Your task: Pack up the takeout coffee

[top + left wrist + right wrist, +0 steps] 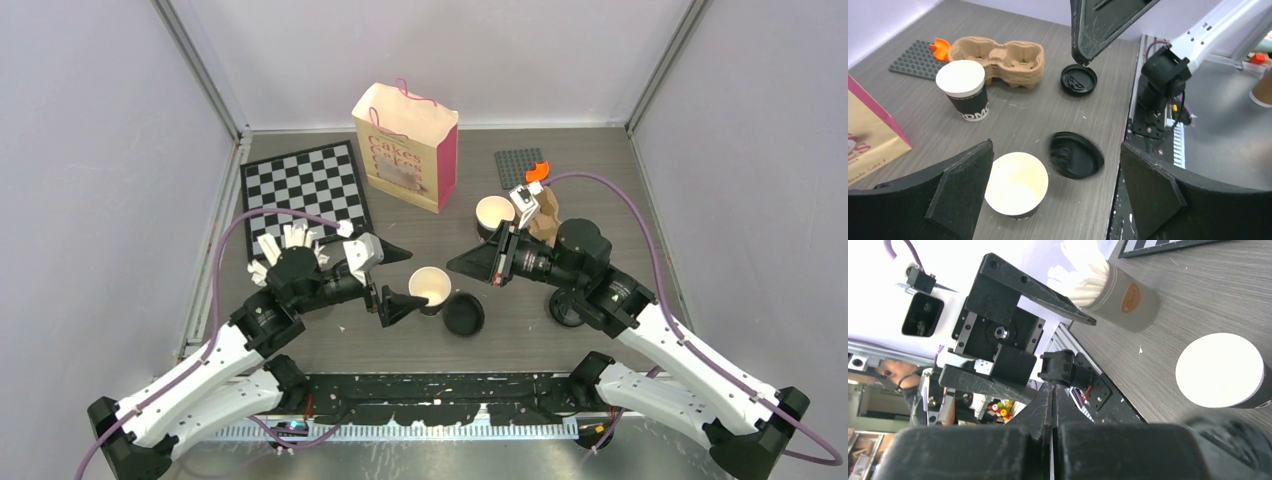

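Observation:
Two takeout coffee cups stand open without lids. One cup (429, 287) (1016, 183) stands well below my left gripper (415, 275) (1056, 147), untouched; the gripper is open wide. A black lid (463, 313) (1076, 154) lies flat beside that cup. The second cup (494, 213) (965, 93) stands farther back. Another black lid (1078, 80) lies near the right arm's base. My right gripper (453, 265) (1052, 386) hangs shut and empty above the table between the two cups.
A brown cardboard cup carrier (545, 215) (1000, 56) stands to the right of the second cup. A paper bag (405, 145) with pink sides stands at the back, with a chessboard (305, 185) to its left. A grey cup of white sticks (1118, 295) is by the left arm. A grey studded plate (518, 165) lies at the back right.

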